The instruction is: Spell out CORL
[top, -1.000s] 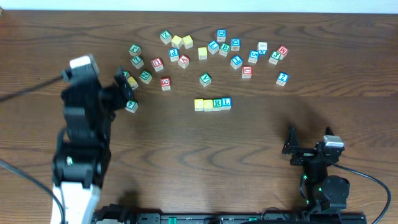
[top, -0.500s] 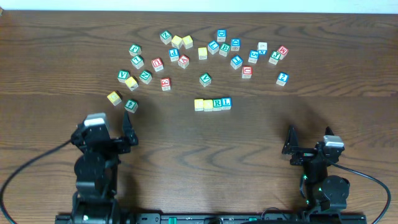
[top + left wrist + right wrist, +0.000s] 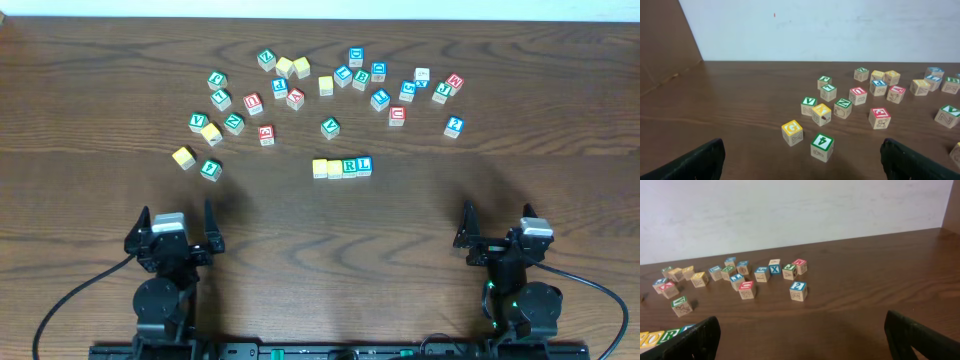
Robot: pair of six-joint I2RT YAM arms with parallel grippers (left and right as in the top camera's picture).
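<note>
A row of four letter blocks [image 3: 342,167] lies mid-table: two yellow-topped, then a green R and a blue L. Its left end shows in the right wrist view [image 3: 662,336]. Loose letter blocks [image 3: 330,85] are scattered along the far half of the table. My left gripper [image 3: 172,232] rests open and empty near the front left edge, apart from the yellow G block [image 3: 792,132] and the green block [image 3: 822,146] ahead of it. My right gripper [image 3: 497,240] rests open and empty at the front right.
A cluster of green and yellow blocks [image 3: 211,130] lies at the left. A blue block marked 2 [image 3: 798,290] stands alone at the right. A white wall [image 3: 840,25] backs the table. A brown panel [image 3: 662,40] stands at the far left.
My left arm has drawn back from the left block cluster to the front edge and folded down. A yellow block now lies free beside the green one. The right arm has not moved.
</note>
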